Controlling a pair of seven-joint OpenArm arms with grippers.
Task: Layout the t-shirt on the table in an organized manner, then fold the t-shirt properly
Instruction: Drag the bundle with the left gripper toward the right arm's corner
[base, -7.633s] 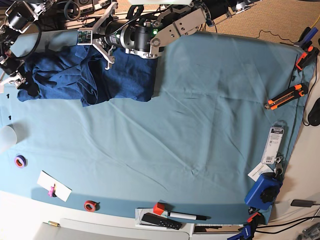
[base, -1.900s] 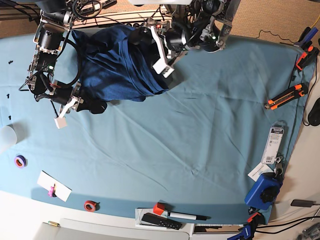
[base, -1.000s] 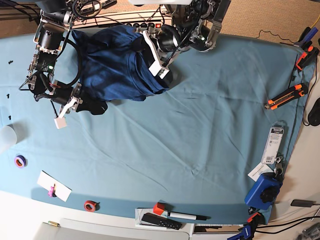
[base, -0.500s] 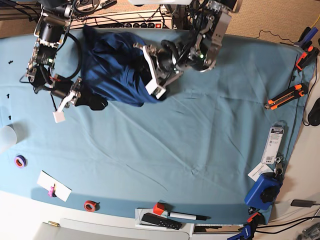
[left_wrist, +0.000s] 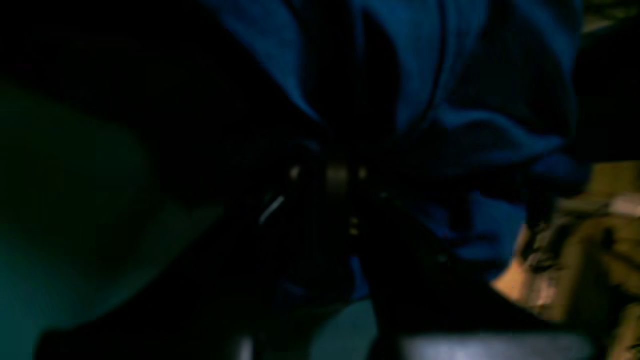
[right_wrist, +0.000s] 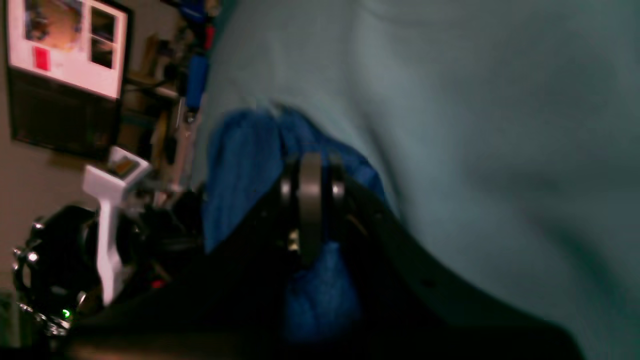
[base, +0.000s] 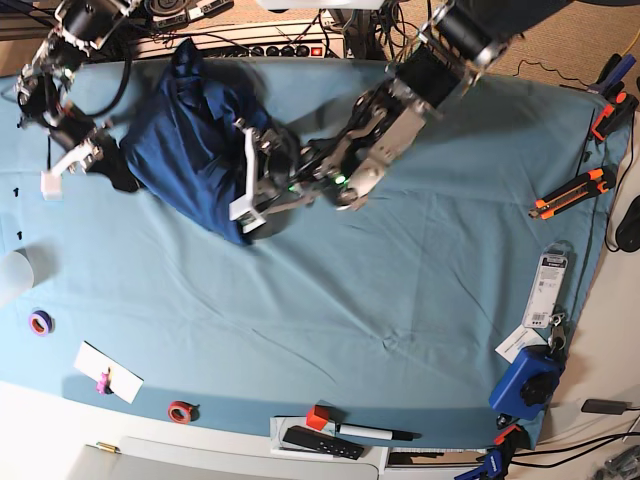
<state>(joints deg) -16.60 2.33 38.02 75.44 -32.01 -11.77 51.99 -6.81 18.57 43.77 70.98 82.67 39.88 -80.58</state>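
T-shirt (base: 190, 150) hangs bunched between both arms, left claw (base: 250, 215) and right claw (base: 112, 172) each pinching an edge.

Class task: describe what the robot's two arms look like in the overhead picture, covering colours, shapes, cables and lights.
Both arms are black and silver-grey metal, built of round joint housings and flat brackets. The left arm shows small green lights near its wrist and a white camera bracket. The right arm trails loose black cables and carries a small white block.

No legible text or labels anywhere.
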